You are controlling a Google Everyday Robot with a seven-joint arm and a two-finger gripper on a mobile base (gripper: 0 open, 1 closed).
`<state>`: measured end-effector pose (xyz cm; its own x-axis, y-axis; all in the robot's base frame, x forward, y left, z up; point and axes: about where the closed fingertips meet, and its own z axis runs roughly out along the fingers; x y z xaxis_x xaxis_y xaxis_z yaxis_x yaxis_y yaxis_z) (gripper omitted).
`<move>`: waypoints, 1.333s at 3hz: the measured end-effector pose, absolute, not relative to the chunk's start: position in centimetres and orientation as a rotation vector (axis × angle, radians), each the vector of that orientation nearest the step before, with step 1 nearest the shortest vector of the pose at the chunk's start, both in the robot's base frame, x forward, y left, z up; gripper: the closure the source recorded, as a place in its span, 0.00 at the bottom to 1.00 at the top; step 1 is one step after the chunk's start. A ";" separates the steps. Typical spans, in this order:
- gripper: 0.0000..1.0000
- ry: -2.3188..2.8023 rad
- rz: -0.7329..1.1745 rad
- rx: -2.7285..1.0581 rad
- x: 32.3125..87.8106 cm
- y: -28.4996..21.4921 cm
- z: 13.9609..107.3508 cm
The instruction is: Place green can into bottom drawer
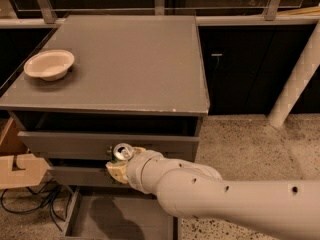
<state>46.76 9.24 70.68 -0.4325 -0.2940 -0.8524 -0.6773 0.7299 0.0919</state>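
The green can (121,152) shows mostly as a silver top with a pull tab, held at the end of my arm in front of the cabinet's upper drawers. My gripper (119,168) is shut on the can, its cream fingers wrapped low around it. The bottom drawer (120,218) is pulled out below, a deep grey box with a flat grey floor. The can hangs above the drawer's back part. My thick white arm (225,199) comes in from the lower right and hides the drawer's right side.
A cream bowl (49,64) sits on the grey cabinet top (135,59) at the left. A wooden piece (17,169) and cables (30,201) lie on the floor at the left. A white post (295,84) slants at the right.
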 end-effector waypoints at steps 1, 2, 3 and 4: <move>1.00 2.031 0.500 -0.636 47.8 8.4 69.2; 1.00 2.021 0.459 -0.553 49.3 8.5 67.5; 1.00 1.994 0.441 -0.519 50.0 8.1 68.4; 1.00 1.995 0.441 -0.521 50.0 8.1 68.4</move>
